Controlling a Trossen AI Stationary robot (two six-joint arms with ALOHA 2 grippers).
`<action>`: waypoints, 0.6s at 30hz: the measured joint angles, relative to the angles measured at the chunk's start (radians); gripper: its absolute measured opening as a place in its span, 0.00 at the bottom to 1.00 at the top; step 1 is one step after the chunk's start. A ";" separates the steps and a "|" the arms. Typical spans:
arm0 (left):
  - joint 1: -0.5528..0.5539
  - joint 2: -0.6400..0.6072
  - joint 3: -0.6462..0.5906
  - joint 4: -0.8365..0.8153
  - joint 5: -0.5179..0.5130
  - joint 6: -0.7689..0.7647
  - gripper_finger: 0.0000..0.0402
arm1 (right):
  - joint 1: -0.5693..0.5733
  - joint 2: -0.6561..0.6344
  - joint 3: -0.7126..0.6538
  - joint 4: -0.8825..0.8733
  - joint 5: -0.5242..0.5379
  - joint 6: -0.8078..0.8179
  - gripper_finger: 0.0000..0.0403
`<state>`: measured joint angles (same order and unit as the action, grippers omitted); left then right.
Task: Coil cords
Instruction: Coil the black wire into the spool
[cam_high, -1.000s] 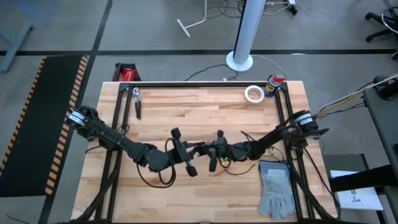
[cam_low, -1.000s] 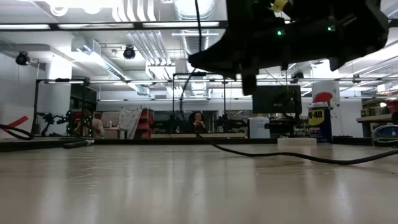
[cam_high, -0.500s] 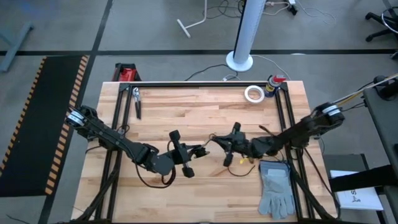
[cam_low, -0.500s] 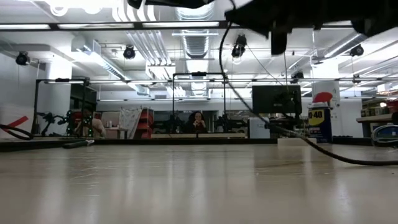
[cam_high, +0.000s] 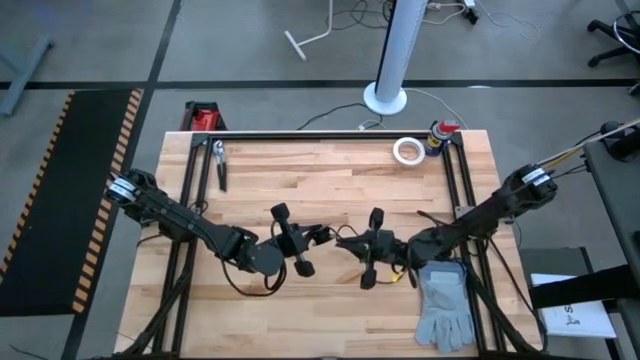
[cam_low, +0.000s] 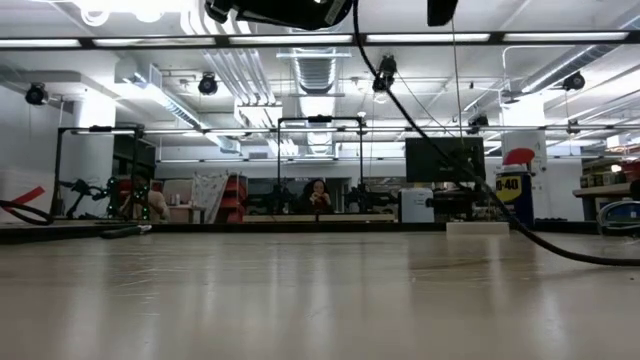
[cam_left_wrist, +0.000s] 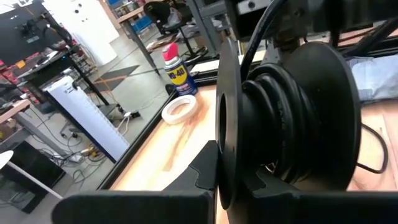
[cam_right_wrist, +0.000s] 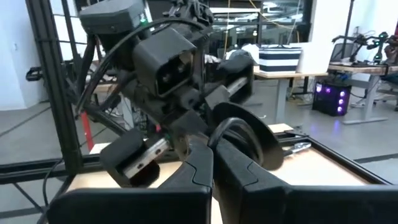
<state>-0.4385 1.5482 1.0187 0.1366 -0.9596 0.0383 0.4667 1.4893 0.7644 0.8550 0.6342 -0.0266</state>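
A black spool (cam_left_wrist: 292, 124) with the thin black cord wound on its core sits in my left gripper (cam_high: 315, 238), which is shut on it at mid table. My right gripper (cam_high: 348, 244) faces it from the right, shut on the cord (cam_right_wrist: 219, 132). From there the cord arcs over to the spool (cam_right_wrist: 249, 146). More cord (cam_low: 450, 150) hangs slanting from above down to the table, where its slack (cam_high: 390, 272) lies on the wood near the grey glove. My left gripper has the spool between its fingers. One finger (cam_left_wrist: 208, 168) lies against the outer face of one flange (cam_left_wrist: 225, 143); the spool hides the other finger. The spool is clear of the table, its axis across the fingers. My right gripper pinches the cord (cam_right_wrist: 217, 140) between its two fingers (cam_right_wrist: 199, 168), coming level from the table's right. The cord rises from the pinch in a short curve and runs over to the spool's flange.
A grey glove (cam_high: 442, 300) lies at the near right. A white tape roll (cam_high: 407, 151) and a spray can (cam_high: 440, 133) stand at the far right, pliers (cam_high: 219, 160) at the far left. Black frame rails run along both sides.
My right gripper has drawn away from the left one toward the table's right and far side, then swung toward the near edge, keeping the cord. In the low view the cord that lay along the table now hangs slanting from above.
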 joint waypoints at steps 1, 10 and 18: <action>0.001 0.000 0.000 0.008 -0.003 0.000 0.00 | 0.000 0.001 0.015 -0.021 -0.002 0.000 0.00; 0.002 0.000 0.000 0.062 -0.037 0.023 0.00 | 0.000 0.069 0.136 -0.102 -0.058 0.000 0.00; 0.000 0.002 -0.002 0.176 -0.040 0.063 0.00 | -0.008 0.168 0.215 -0.093 -0.053 -0.014 0.05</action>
<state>-0.4380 1.5501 1.0170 0.3124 -0.9994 0.1017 0.4588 1.6578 0.9792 0.7615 0.5810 -0.0408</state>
